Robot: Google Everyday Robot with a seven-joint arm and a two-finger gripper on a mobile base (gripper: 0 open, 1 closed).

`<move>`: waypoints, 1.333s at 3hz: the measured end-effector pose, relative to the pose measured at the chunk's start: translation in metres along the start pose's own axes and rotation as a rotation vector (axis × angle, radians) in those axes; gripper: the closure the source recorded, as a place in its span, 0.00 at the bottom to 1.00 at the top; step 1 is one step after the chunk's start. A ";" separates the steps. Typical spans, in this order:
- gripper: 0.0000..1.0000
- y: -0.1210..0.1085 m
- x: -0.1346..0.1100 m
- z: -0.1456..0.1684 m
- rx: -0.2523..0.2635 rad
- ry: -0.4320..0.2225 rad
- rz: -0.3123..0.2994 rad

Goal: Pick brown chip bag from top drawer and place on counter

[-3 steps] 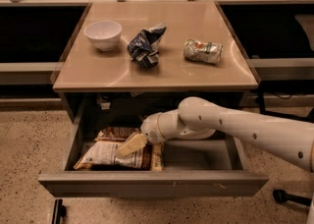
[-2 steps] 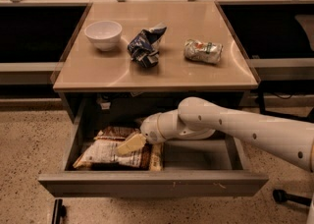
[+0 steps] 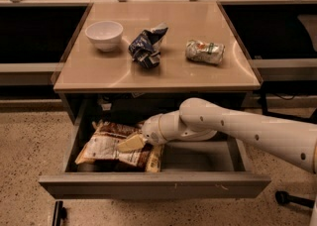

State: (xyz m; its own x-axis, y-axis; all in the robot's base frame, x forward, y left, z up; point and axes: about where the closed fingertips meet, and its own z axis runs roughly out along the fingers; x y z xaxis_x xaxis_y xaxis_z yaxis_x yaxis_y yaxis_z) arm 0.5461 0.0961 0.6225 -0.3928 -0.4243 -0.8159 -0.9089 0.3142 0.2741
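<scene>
The brown chip bag [image 3: 106, 145] lies flat in the left half of the open top drawer [image 3: 153, 186], its white label panel facing up. My gripper [image 3: 130, 143] reaches in from the right at the end of the white arm [image 3: 237, 128] and rests over the bag's right part, its pale fingers [image 3: 126, 144] pointing left onto the bag. The counter [image 3: 163, 66] is the beige tabletop above the drawer.
On the counter stand a white bowl [image 3: 104, 34] at back left, a dark-blue and white bag [image 3: 147, 45] in the middle and a small silver-green packet [image 3: 204, 51] to the right. The drawer's right half [image 3: 198, 156] holds nothing visible. Speckled floor lies around the table.
</scene>
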 end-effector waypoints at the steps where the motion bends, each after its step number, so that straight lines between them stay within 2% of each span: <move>1: 0.89 0.000 0.000 0.000 0.000 0.000 0.000; 2: 1.00 0.000 0.000 0.000 0.000 0.000 0.000; 3: 1.00 0.007 -0.004 -0.016 0.022 0.023 -0.002; 4: 1.00 0.028 -0.015 -0.051 0.096 0.016 -0.011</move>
State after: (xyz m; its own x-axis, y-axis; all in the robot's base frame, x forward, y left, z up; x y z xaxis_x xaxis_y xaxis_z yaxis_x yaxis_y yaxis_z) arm 0.5191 0.0685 0.6683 -0.3854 -0.4415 -0.8103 -0.8960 0.3889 0.2143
